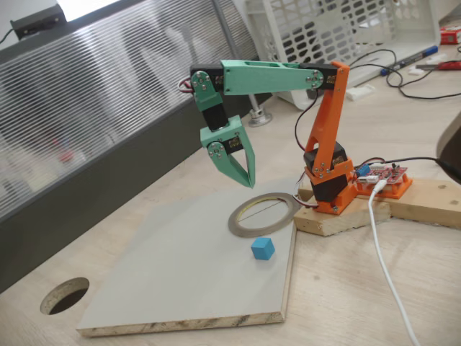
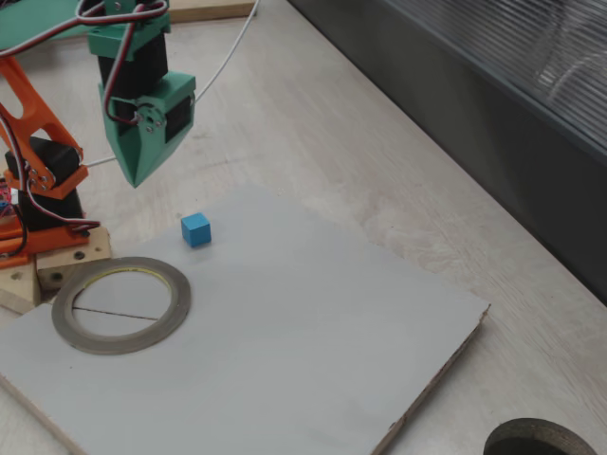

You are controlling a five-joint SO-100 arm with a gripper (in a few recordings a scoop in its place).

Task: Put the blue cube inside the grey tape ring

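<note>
- The blue cube (image 1: 263,249) (image 2: 196,229) sat on the pale grey board (image 1: 180,281) (image 2: 303,332), outside the grey tape ring (image 1: 263,213) (image 2: 120,304) and close to it without touching.
- In a fixed view, the cube lay just nearer the camera than the ring; in another, it lay just beyond the ring's right side.
- The ring lay flat on the board's corner by the arm's orange base (image 1: 333,189) (image 2: 38,227), its opening showing bare board crossed by a thin dark line.
- The green gripper (image 1: 248,182) (image 2: 136,180) hung in the air, pointing down, well above the board and holding nothing.
- Its jaws met at the tips, leaving only a narrow slot between the fingers higher up.
- A round hole (image 1: 65,295) (image 2: 541,441) was cut in the wooden tabletop beside the board, far from the arm.
</note>
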